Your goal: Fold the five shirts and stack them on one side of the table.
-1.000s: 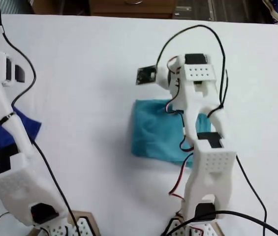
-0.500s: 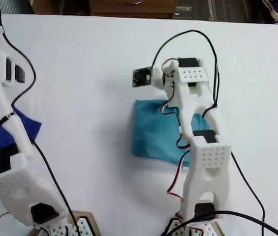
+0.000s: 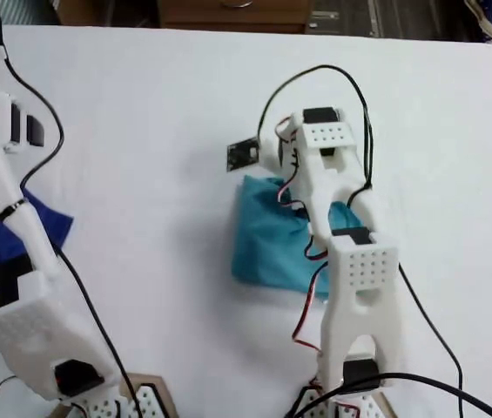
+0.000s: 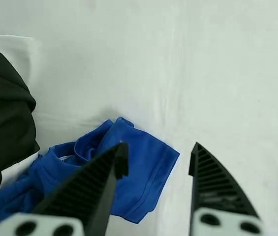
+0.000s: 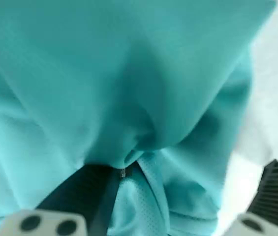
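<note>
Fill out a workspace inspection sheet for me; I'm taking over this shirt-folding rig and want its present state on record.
Surface: white table.
Job's things: teal shirt lies mid-table under the right arm; blue shirt is crumpled at the table's left side, beside a black garment.
Clutter: nothing seen.
Grippers: left gripper open, above the blue shirt's edge; right gripper open, low against the teal shirt.
Cables: black cable loops above the right arm; red wires hang beside it.
Surroundings: wooden cabinet beyond the table's far edge.
</note>
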Motion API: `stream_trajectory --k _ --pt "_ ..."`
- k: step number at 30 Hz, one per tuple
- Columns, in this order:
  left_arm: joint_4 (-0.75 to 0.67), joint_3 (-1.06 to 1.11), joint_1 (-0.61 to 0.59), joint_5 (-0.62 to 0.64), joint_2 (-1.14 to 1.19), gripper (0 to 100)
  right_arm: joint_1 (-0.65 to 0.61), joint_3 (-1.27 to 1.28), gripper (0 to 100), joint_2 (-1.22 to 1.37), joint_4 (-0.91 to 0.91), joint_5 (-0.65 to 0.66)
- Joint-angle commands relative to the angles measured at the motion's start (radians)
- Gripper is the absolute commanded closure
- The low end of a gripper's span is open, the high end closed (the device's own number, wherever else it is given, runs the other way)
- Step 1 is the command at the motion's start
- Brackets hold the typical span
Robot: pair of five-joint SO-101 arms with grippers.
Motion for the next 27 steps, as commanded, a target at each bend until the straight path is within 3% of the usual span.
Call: stream_trajectory --k 1,8,14,16,27 --pt "0.008 -0.002 -0.006 -0.006 -0.057 77 0.013 -0.098 59.4 0.056 0.007 0.0" --pt "0.009 -0.002 -0.006 -0.006 -0.06 77 0.008 -0.311 60.9 0.209 0.11 0.0" --pt "0.009 -0.004 -0.006 -0.006 -0.064 77 0.013 -0.327 92.5 0.228 0.116 0.08" --pt "0.009 -0.004 -0.006 -0.006 -0.064 77 0.021 -0.328 98.2 0.228 0.116 0.084" --pt "0.008 -0.004 -0.006 -0.006 -0.064 77 0.134 -0.338 97.8 0.199 0.116 0.075"
